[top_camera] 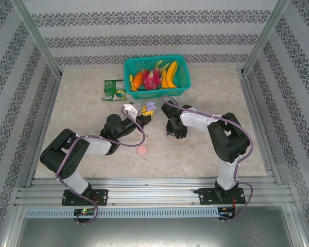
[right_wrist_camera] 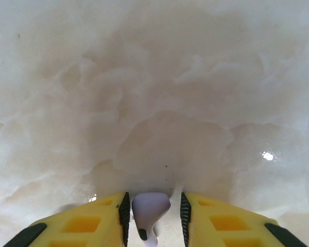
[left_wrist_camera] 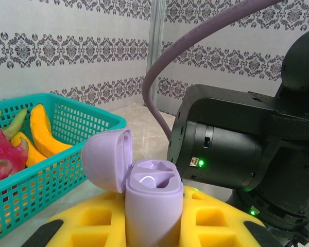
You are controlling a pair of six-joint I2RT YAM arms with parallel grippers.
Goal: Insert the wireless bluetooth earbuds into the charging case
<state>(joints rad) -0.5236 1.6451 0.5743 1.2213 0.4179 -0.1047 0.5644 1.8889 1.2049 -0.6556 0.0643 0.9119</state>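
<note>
Left hand (top_camera: 148, 112): closed on the lilac charging case (left_wrist_camera: 153, 203), which is gripped low on its body between the yellow fingers (left_wrist_camera: 216, 224) and held above the surface (top_camera: 82, 113).
Charging case: held upright, with the lid (left_wrist_camera: 105, 160) hinged open to the left; two moulded wells are seen in the top, and both appear vacant.
Right hand (right_wrist_camera: 150, 216): part open around a lilac earbud (right_wrist_camera: 148, 207), which sits between the dark finger pads (right_wrist_camera: 124, 208) on the surface, not yet gripped.
Relative position: the right hand is lowered just beside the left hand, with the two kept apart.
Pink round case (top_camera: 142, 150): laid on the surface near the left arm, apart from both hands.
Teal basket (top_camera: 183, 82): set at the far edge, with fruit inside.
Green packet (top_camera: 113, 89): laid just left of the basket.
</note>
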